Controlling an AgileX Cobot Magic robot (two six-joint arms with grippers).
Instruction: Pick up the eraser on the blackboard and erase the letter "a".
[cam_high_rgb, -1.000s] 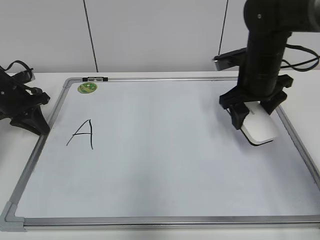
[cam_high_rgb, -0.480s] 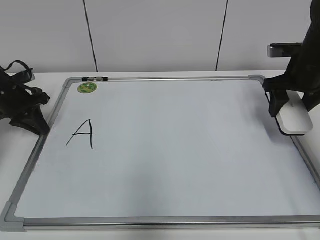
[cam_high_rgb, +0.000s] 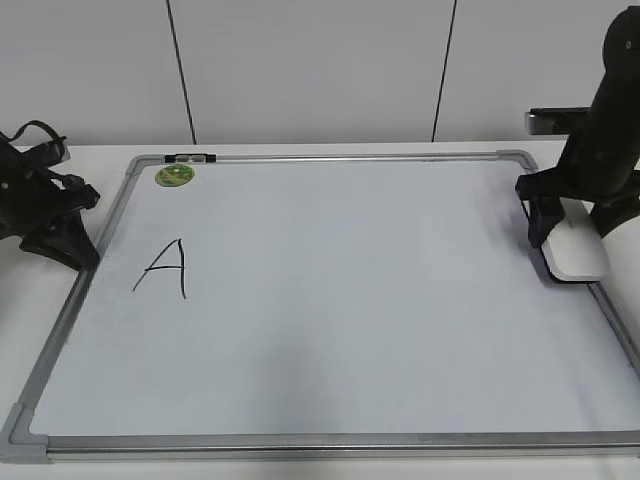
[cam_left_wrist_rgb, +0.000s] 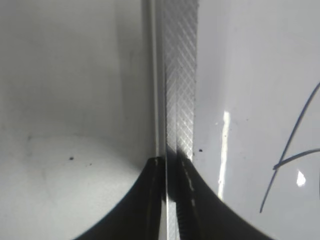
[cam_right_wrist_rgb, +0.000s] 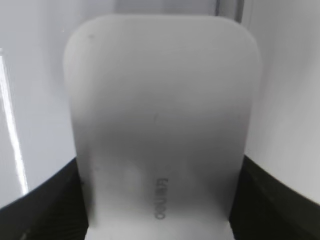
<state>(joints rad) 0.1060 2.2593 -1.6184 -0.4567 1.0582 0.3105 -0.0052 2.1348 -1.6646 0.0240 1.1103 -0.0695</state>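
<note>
The white eraser (cam_high_rgb: 578, 252) is at the right edge of the whiteboard (cam_high_rgb: 350, 300), low over or on its frame. My right gripper (cam_high_rgb: 572, 235) is shut on it, one finger on each long side. In the right wrist view the eraser (cam_right_wrist_rgb: 160, 115) fills the frame between the fingers (cam_right_wrist_rgb: 160, 200), grey lettering up. No lowercase "a" shows in any view; the board's right part is blank. My left gripper (cam_high_rgb: 85, 255) is shut on the board's left frame; the left wrist view shows its tips (cam_left_wrist_rgb: 172, 165) over the frame rail (cam_left_wrist_rgb: 180, 75).
An uppercase "A" (cam_high_rgb: 165, 268) is written on the board's left part, partly seen in the left wrist view (cam_left_wrist_rgb: 295, 145). A round green sticker (cam_high_rgb: 175, 176) sits at the far left corner. White table surrounds the board.
My right gripper carried the eraser from the board's right part out to the right edge, then shifted slightly left and down. The left arm has not moved.
</note>
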